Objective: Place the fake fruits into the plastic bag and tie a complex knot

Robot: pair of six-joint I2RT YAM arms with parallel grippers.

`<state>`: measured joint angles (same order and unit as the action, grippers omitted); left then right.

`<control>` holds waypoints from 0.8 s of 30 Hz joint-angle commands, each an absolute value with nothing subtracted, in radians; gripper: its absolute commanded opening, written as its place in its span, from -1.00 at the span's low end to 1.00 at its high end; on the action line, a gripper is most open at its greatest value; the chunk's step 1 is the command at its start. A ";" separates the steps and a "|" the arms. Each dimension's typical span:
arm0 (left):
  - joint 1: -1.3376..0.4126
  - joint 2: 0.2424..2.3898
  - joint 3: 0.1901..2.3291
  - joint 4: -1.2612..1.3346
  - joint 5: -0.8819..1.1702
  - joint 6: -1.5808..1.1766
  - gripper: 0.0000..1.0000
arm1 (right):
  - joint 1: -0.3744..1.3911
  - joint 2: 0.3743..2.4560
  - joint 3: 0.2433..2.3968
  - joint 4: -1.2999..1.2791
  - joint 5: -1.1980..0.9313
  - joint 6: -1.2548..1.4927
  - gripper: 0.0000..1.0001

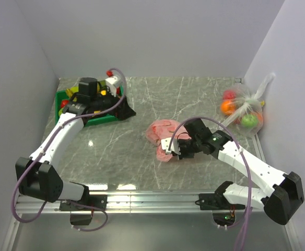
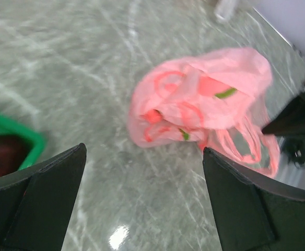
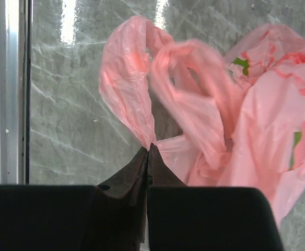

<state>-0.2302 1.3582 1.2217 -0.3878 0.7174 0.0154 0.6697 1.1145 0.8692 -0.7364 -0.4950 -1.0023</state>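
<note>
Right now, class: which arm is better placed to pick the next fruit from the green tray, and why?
Probably left. Its open left gripper hangs beside the green tray holding fake fruits, while the right gripper is shut on a handle of the plastic bag, away from the tray.

Ahead of the right pincer, the pink bag shows printed green patches and runs off-frame rightward.

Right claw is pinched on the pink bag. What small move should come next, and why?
Probably raise the right claw a little to lift that handle loop: its jaws are shut on a fold of the plastic bag, which lies slumped on the table. The left claw stands open, apart from the bag, free to take the other loop.
</note>
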 commanded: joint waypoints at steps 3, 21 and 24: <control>-0.347 1.327 1.182 -0.307 0.856 0.201 0.99 | 0.677 1.040 0.879 -0.641 -0.483 -1.006 -1.00; -0.586 1.288 1.011 -0.087 0.877 0.570 0.60 | 0.677 0.816 0.769 -0.581 -0.509 -1.101 -1.00; -0.621 1.318 1.003 -0.132 0.891 0.669 0.55 | 0.678 0.799 0.753 -0.574 -0.509 -1.111 -1.00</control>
